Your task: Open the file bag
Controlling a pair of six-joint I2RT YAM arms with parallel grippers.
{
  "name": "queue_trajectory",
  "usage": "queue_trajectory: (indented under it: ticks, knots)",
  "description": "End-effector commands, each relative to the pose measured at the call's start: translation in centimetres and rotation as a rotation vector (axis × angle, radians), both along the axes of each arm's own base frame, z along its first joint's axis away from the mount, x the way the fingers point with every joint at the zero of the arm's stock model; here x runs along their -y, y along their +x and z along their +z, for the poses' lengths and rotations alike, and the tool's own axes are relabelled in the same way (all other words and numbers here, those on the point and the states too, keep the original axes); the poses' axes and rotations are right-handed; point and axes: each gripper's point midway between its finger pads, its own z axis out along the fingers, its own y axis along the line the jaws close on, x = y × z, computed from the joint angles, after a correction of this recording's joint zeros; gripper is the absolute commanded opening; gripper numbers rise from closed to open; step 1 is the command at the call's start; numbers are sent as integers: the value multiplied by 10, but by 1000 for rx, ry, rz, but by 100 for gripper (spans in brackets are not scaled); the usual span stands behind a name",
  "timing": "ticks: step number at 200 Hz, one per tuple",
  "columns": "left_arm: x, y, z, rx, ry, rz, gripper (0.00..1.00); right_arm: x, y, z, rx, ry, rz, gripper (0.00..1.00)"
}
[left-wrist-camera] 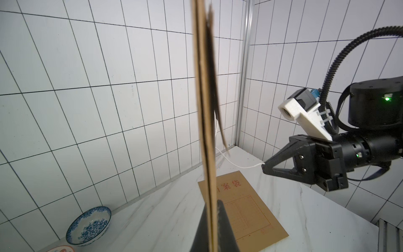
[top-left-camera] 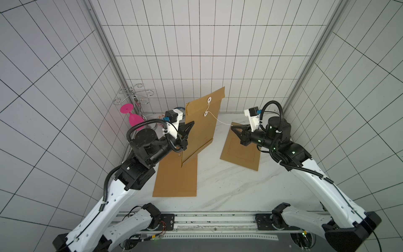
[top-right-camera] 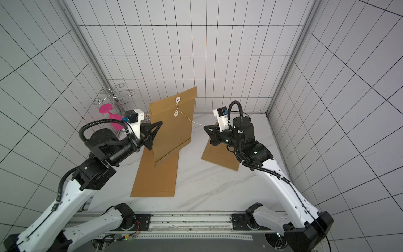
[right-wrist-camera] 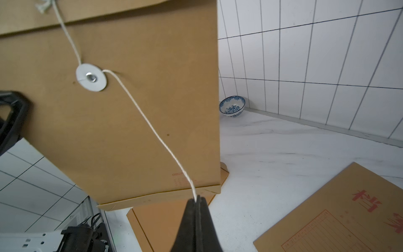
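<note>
Holding the file bag [top-left-camera: 200, 131] upright w/ L gripper [top-left-camera: 192, 123], clenched on its side edge, bottom corner over a 2nd envelope [top-left-camera: 174, 181] lying flat on the table [top-left-camera: 229, 185]. Pinching the white string [top-left-camera: 218, 120] w/ R gripper [top-left-camera: 232, 127], tips squeezed tight on it, line running nearly straight from the lower washer [top-left-camera: 206, 113]. Flap [left-wrist-camera: 220, 122] sticking out a bit from the body. 3rd envelope [top-left-camera: 239, 157] flat under R gripper, fwiw.

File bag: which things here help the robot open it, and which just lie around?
In the job: upright file bag, white string, left tool clamping the bag, right tool pinching the string.
Lying about: flat file bags, pink goblet, wire rack, blue-patterned bowl.
</note>
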Motion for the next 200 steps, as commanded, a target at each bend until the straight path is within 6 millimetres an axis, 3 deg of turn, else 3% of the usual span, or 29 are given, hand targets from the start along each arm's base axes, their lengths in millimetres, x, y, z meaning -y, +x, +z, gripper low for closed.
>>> queue_trajectory:
  ticks: [1,36,82,142,200]
  knots:
    - [-7,6,31,44,-64,50,0,-18,-10,-13,-1,-31,82,0]
    - [-2,10,56,41,-121,29,0,-36,-17,-14,1,-34,135,0]
    - [4,7,81,49,-165,-13,0,-44,-21,-11,16,-42,162,0]
    - [11,18,73,33,-140,-4,0,-58,-31,0,40,-25,226,0]
    - [21,34,45,-9,-84,6,0,-68,-43,19,80,2,278,0]
